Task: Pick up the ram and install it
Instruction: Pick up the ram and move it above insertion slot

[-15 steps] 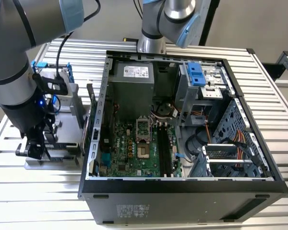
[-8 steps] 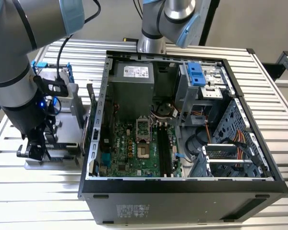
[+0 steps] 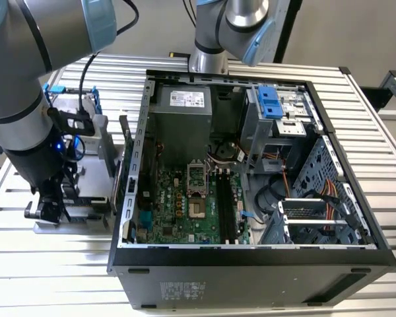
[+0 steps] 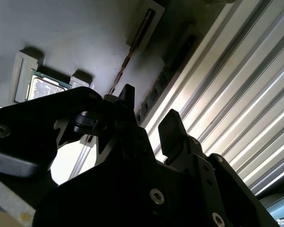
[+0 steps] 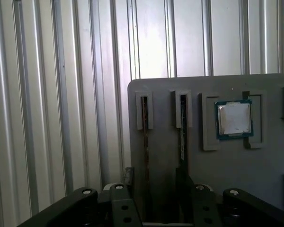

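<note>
The tool hangs with fingers apart over the ram, whose long axis runs between them in the tray.

Two ram sticks, one processor, one case

A robotics lab: open computer case on slatted aluminium table.

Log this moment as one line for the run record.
gripper: open, over tray | ram: on edge in tray slot, ungripped | processor: in tray
</note>
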Robot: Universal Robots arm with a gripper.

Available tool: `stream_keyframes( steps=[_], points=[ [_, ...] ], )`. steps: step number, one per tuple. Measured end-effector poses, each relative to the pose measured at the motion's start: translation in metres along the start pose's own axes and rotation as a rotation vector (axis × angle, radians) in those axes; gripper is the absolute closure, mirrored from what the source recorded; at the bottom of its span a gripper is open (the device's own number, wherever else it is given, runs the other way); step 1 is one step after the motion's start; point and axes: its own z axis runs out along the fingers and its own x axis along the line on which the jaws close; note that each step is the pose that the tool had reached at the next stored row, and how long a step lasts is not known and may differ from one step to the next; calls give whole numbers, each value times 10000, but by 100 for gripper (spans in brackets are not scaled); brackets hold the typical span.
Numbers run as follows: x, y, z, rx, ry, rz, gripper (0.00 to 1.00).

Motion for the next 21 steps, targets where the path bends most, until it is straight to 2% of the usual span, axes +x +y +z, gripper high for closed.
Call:
stream_keyframes(
  steps=[21],
  points=[
    [2, 13, 127, 1, 37, 29, 0]
  ],
)
